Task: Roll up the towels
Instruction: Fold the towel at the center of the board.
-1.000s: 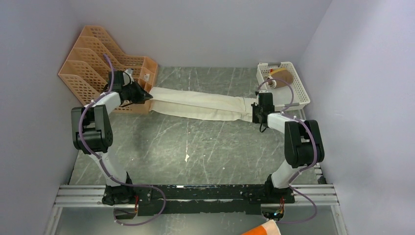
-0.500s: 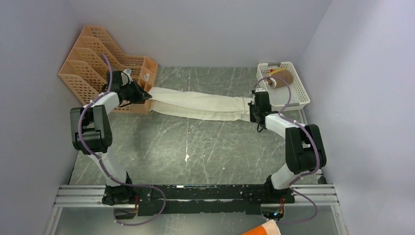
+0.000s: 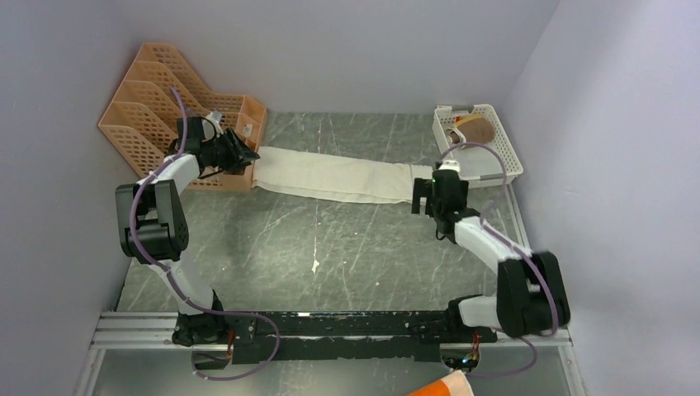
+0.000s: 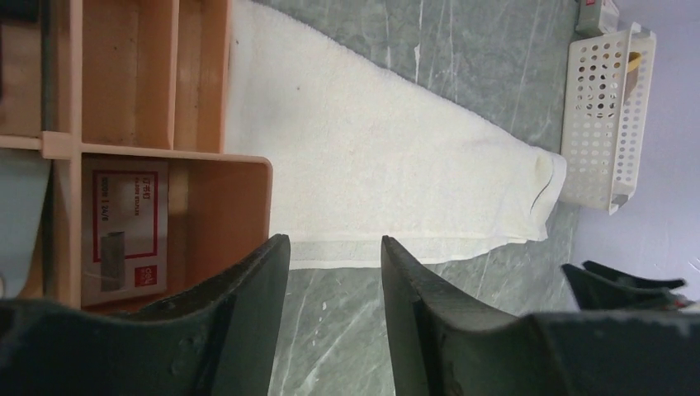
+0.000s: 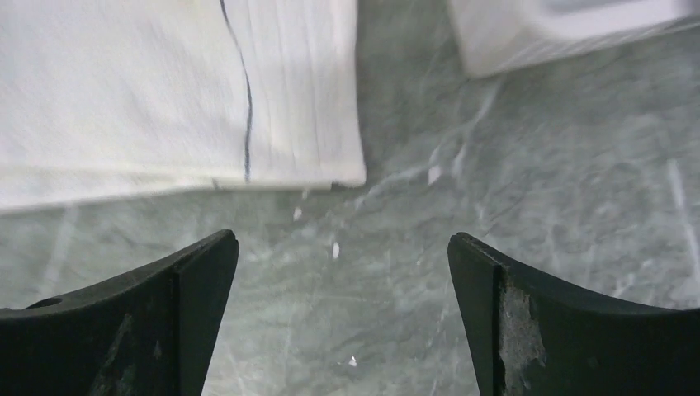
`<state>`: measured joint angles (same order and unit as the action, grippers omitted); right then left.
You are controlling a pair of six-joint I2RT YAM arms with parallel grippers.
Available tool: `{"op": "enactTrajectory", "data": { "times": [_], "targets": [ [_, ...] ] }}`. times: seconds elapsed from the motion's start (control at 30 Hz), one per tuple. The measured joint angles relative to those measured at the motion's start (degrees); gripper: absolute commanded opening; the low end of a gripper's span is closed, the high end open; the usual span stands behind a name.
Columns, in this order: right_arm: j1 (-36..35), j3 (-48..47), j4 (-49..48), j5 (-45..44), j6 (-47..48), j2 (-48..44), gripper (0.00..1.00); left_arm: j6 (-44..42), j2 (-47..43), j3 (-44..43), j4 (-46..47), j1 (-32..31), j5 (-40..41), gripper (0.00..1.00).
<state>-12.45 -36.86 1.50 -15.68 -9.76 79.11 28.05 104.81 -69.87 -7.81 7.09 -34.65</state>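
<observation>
A long cream towel (image 3: pixel 334 175) lies flat across the far half of the grey table, from the orange rack to near the white basket. The left wrist view shows the towel (image 4: pixel 388 157) stretched out, its right end slightly folded. My left gripper (image 3: pixel 245 155) hovers at the towel's left end beside the rack, open, with nothing between its fingers (image 4: pixel 334 247). My right gripper (image 3: pixel 421 200) is just in front of the towel's right end, open wide and empty. In the right wrist view the towel's corner (image 5: pixel 281 124) lies beyond the open gripper (image 5: pixel 342 243).
An orange file rack (image 3: pixel 169 111) stands at the back left, its compartments (image 4: pixel 157 124) close to my left gripper. A white perforated basket (image 3: pixel 487 148) with a few items sits at the back right. Purple walls enclose the table on three sides.
Both grippers have opened and let go of the towel's ends. The right arm has drawn back toward the near side, away from the towel. The towel now lies flat.
</observation>
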Motion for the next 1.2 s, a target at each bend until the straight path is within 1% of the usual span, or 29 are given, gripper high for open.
{"op": "enactTrajectory", "data": {
  "times": [0.1,0.13,0.2,0.23,0.3,0.33,0.43,0.5,0.6,0.73,1.0,1.13,1.2],
  "targets": [
    [0.63,2.32,-3.56,-1.95,-3.19,-8.66,1.0,-0.28,-1.53,-0.02,-0.55,0.28,0.11,0.58],
    [1.33,2.38,-5.18,-1.57,-4.42,-10.32,1.0,-0.28,-1.97,-0.04,-0.59,0.42,0.11,0.58],
    [3.72,1.53,-7.82,0.92,-6.86,-10.56,0.98,-0.24,-2.89,-0.17,-0.61,0.72,0.07,0.58],
    [5.31,0.22,-8.48,2.67,-8.04,-9.01,0.96,-0.24,-3.15,-0.42,-0.61,0.87,0.02,0.58],
    [7.93,-4.48,-8.46,7.45,-9.66,-2.54,0.92,-0.2,-3.26,-1.05,-0.55,1.07,-0.11,0.58],
    [8.59,-6.97,-8.15,9.33,-10.27,0.87,0.89,-0.2,-3.28,-1.25,-0.55,1.14,-0.17,0.59],
    [9.07,-13.25,-7.74,15.17,-11.98,11.23,0.85,-0.15,-3.28,-1.57,-0.55,1.33,-0.66,0.59],
    [8.96,-14.71,-6.88,17.84,-13.11,14.97,0.81,0.0,-3.28,-1.57,-0.52,1.4,-1.05,0.59],
    [9.03,-16.52,-5.6,19.67,-14.91,18.6,0.79,0.13,-3.3,-1.57,-0.52,1.44,-1.79,0.59],
    [9.01,-17.2,-4.81,19.08,-16.41,20.2,0.8,0.24,-3.34,-1.57,-0.52,1.44,-2.32,0.58],
    [9.03,-17.0,-4.66,12.5,-16.46,20.28,0.79,1.18,-3.34,-1.57,0.02,1.46,-3.69,0.58],
    [9.03,-17.0,-5.16,9.84,-16.39,21.24,0.66,2.12,-3.34,-1.55,1.07,1.44,-4.76,0.58],
    [9.03,-17.0,-5.16,9.05,-16.39,22.29,0.62,2.45,-3.34,-1.53,1.25,1.46,-5.16,0.58]
  ]
}}
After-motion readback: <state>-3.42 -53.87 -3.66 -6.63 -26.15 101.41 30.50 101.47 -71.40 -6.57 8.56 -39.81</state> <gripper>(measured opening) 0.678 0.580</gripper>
